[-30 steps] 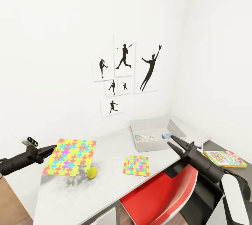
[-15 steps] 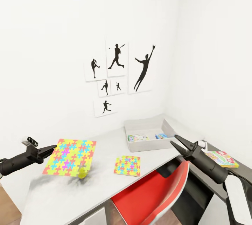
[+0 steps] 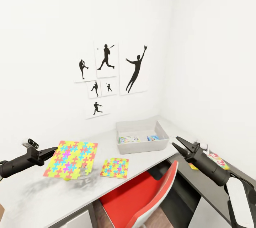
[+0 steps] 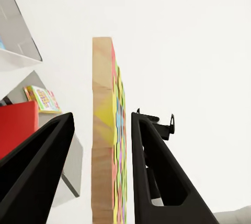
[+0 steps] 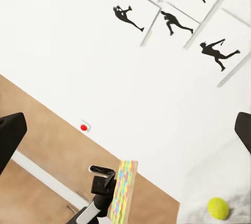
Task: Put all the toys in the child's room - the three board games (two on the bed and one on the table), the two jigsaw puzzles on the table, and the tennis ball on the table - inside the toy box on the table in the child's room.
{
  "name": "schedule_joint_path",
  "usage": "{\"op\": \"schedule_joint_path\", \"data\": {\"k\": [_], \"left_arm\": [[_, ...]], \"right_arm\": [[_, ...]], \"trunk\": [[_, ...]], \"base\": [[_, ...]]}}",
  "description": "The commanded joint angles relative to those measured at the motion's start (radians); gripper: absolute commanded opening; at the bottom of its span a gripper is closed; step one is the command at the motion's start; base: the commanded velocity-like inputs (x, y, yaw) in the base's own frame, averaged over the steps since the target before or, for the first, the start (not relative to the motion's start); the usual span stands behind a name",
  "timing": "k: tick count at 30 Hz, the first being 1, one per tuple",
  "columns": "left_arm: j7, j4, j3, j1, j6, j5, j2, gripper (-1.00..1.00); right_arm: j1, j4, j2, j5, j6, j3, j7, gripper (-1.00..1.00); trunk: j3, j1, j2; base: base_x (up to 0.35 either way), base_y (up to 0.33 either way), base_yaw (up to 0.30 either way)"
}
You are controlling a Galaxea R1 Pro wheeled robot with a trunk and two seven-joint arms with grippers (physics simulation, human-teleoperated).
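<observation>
Grey toy box (image 3: 142,146) sits on the pale table (image 3: 53,199) near the corner of the white walls, and inside it lie two small printed board games: a pale one (image 3: 129,139) and, apart from it toward the right, a blue one (image 3: 153,137). A third board game (image 3: 217,161), green-red, lies on the darker section at the right, partly behind the right gripper (image 3: 176,143), whose fingers stand apart on nothing. The left gripper (image 3: 53,149) is clamped on the edge of the larger jigsaw puzzle (image 3: 71,155), held tilted above the tabletop; in the left wrist view its wooden edge (image 4: 103,130) stands between the two fingers. The smaller jigsaw puzzle (image 3: 115,168) lies flat between that one and the box. The tennis ball (image 5: 217,208) rests on the table in the right wrist view. A red chair (image 3: 138,192) stands at the desk.
</observation>
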Motion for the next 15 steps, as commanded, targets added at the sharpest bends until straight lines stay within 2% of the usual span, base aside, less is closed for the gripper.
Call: {"op": "schedule_joint_path", "data": {"k": [1,5,15], "left_arm": [[-0.005,0.001,-0.006,-0.001,0.01,0.004,0.001,-1.0],[-0.005,0.001,-0.006,-0.001,0.01,0.004,0.001,-1.0],[-0.005,0.001,-0.006,-0.001,0.01,0.004,0.001,-1.0]], "right_arm": [[-0.001,0.001,0.0,0.004,0.004,-0.001,0.006,1.0],[-0.001,0.0,0.001,0.004,0.004,-0.001,0.007,1.0],[-0.001,-0.002,-0.002,0.004,0.005,-0.003,0.007,1.0]], "trunk": [[0.0,0.0,-0.001],[0.0,0.0,-0.001],[0.0,0.0,-0.001]], "base": [[0.0,-0.274,0.0],[0.0,-0.168,0.0],[0.0,-0.016,0.0]]}}
